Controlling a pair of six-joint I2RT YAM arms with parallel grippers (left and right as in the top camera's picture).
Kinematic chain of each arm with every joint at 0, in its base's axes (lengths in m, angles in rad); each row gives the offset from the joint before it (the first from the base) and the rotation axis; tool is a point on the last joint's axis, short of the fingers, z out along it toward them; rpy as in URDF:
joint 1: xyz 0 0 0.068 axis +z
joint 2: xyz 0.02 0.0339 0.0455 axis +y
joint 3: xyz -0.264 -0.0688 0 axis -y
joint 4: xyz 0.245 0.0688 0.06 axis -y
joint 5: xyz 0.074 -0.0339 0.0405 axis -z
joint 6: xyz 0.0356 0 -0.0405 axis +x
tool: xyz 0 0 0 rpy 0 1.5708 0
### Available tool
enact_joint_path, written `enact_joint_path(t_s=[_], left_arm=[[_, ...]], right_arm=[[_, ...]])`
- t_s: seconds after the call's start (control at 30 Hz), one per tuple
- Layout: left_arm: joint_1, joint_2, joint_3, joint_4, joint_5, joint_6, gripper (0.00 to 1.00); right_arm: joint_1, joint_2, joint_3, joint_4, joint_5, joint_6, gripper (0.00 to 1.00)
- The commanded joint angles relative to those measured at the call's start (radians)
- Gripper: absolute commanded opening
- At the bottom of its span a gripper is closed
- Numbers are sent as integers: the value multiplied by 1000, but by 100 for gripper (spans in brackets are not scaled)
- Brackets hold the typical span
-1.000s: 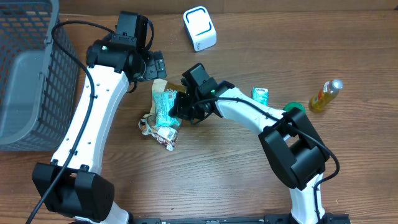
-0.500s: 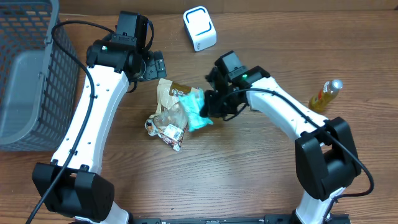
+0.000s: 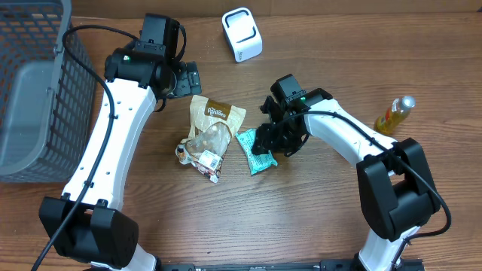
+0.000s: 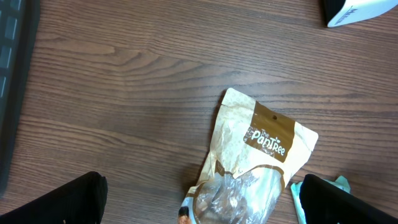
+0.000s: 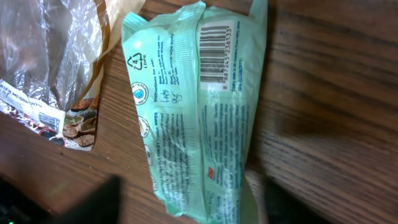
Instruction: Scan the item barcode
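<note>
Finds the teal packet [image 3: 252, 158] barcode-up on the table [image 3: 301, 226], just beside the brown pouch [image 3: 215, 117] with contents visible through its clear window, right fingers [image 5: 62, 205] spread over it, left fingers [image 4: 56, 202] wide and empty.

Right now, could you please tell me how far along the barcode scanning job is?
Looks done: the green packet lies flat on the table beside the brown pouch, barcode facing up. In hand: nothing; the right gripper hovers open over the packet, and the left gripper is open too. Left: the packet is well away from the white scanner, so the scan itself seems not yet done.
</note>
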Motion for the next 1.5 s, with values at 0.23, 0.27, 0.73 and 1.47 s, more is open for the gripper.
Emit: enact_joint_path(t_s=[0.23,0.27,0.73,1.47], left_arm=[[-5,-12,17,0,-10,15,100],[-5,-12,17,0,-10,15,100],[-5,-12,17,0,-10,15,100],[-5,-12,17,0,-10,15,100]], right_arm=[[1,-32,96,-111,40,68,88],[1,-41,133,-154,33,67,88],[2,-80,254,-393,29,66,100],[-2,-76,22,8,-112,404,4]])
